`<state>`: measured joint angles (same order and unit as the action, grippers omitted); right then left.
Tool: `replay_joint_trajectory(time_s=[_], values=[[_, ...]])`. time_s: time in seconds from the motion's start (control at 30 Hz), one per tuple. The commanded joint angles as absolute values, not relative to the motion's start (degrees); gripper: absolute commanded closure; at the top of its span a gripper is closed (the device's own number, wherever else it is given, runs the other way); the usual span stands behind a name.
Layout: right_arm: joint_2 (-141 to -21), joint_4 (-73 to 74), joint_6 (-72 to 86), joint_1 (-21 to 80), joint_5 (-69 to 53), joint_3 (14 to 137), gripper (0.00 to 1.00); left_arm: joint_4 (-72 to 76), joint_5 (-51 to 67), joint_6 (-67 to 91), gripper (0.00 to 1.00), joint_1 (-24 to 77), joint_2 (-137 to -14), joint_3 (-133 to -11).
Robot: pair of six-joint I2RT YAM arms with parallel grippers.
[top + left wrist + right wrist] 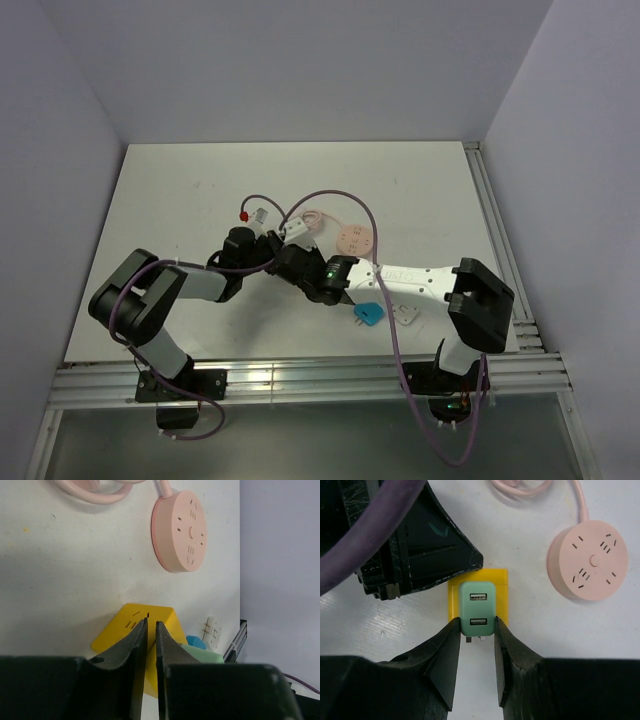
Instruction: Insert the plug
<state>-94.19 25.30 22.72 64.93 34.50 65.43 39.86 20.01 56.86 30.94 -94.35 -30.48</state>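
A mint-green USB charger plug (477, 607) is held in my right gripper (476, 625), whose fingers are shut on its two sides. It is plugged into a yellow socket block (503, 595), and the block's own metal prongs show bare below its near edge. My left gripper (151, 625) is shut, its tips resting on the yellow block (122, 627), and its black fingers (445, 550) touch the block's far left corner. The green plug also shows in the left wrist view (200, 655). In the top view both grippers, left (272, 248) and right (290, 262), meet mid-table and hide the block.
A round pink power strip (356, 240) with its coiled pink cord lies just right of the grippers; it also shows in the wrist views (182, 530) (590, 560). A blue piece (367, 313) and a white adapter (408, 317) lie under the right arm. A white wrist camera with a red tip (258, 213) sits on the left arm.
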Motion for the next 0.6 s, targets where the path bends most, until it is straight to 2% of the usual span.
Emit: replay_joint_trajectory(time_s=[0.0,0.3,0.47,0.57], values=[[-97.21,26.46,25.57,63.55,24.52,60.56,1.00,36.12,22.06,56.08,0.84,31.82,-94.83,-28.48],[-99.75,24.87,27.16,63.54,21.89,59.33,1.00,36.30,21.97,56.07,0.84,31.82,-94.75,-28.04],[-94.15,22.42,26.72,63.63,23.11,58.45,1.00,33.05,20.39,54.93,0.70,31.55,-93.08,-29.44],[-91.33,22.59,24.79,63.37,24.95,61.25,0.85,30.68,20.04,54.32,0.61,30.85,-91.94,-30.93]])
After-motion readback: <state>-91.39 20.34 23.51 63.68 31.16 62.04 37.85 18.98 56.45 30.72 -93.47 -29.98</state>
